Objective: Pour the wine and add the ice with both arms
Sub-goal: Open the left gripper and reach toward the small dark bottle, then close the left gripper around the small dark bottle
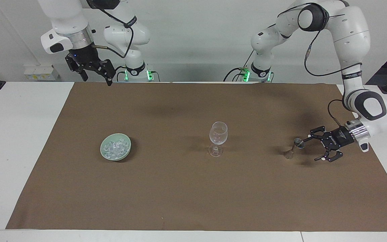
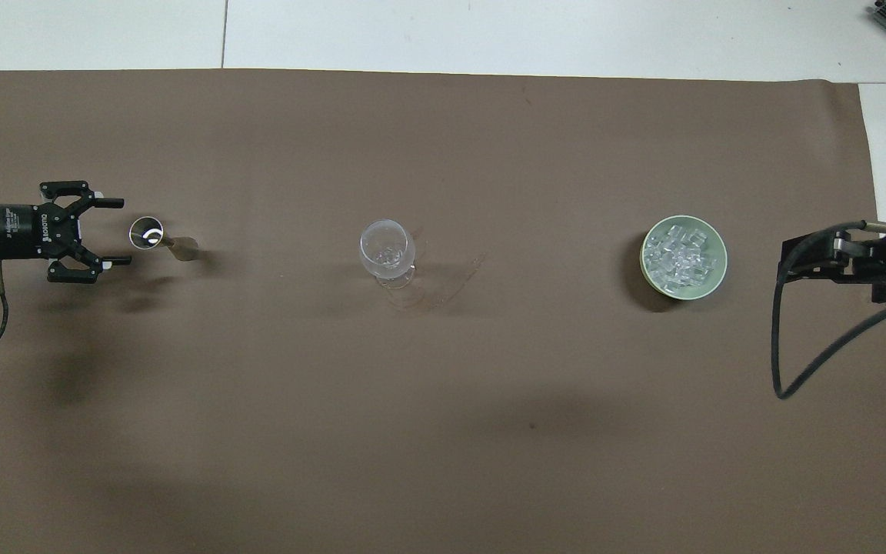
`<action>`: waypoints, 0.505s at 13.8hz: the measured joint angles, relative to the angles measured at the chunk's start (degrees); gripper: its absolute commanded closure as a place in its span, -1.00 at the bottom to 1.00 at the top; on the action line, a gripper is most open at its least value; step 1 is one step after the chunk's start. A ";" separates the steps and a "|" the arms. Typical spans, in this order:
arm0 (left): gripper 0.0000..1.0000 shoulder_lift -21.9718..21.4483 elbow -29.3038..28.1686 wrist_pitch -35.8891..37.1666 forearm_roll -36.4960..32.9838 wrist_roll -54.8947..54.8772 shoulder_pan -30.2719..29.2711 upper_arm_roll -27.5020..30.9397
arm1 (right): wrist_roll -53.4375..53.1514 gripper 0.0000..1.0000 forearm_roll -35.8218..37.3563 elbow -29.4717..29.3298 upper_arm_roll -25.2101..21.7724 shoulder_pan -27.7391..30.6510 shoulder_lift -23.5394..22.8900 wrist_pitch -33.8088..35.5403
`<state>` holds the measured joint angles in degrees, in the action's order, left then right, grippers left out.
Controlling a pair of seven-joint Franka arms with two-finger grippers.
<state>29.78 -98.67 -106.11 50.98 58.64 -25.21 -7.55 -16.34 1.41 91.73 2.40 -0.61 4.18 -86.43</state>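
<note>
Stock as I read it from my station:

- Brown mat (image 1: pixel 193 188): covers most of the white table (image 1: pixel 18 141); every item below stands on it.
- Wine glass (image 1: pixel 218 137): clear, stemmed, upright at mid-mat, between the bowl and the jigger, well apart from both.
- Green bowl (image 1: pixel 104 153): toward the right arm's end of the table, in line with the glass.
- Ice (image 1: pixel 115 148): a heap of small clear chunks, all inside the green bowl; I see none on the mat.
- Jigger (image 1: pixel 295 148): small metal measuring cup, upright, toward the left arm's end of the table; I cannot tell what it contains.
- Left gripper (image 1: pixel 315 147): low over the mat, lying sideways with its fingers (image 2: pixel 108 203) spread wide and pointed at the jigger, their tips just beside the cup's rim. I see a gap between them and the cup; nothing is held.
- Right gripper (image 1: pixel 96 78): raised over the mat's edge at its own end of the table, well apart from the bowl. Fingers apart, carrying nothing; I log this arm as waiting
</note>
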 measured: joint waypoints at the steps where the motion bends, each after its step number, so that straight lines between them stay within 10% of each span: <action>1: -1.00 0.20 -0.44 0.00 0.11 -0.97 0.00 -0.06 | 0.00 -1.00 0.00 0.00 0.00 0.00 0.00 0.00; 7: -1.00 0.08 -4.64 0.02 5.07 -11.22 0.01 -0.62 | 0.00 -1.00 0.00 0.00 0.00 0.00 0.00 0.00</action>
<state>29.86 -103.31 -106.09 56.05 47.42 -25.20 -8.17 -16.34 1.41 91.73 2.40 -0.61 4.18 -86.43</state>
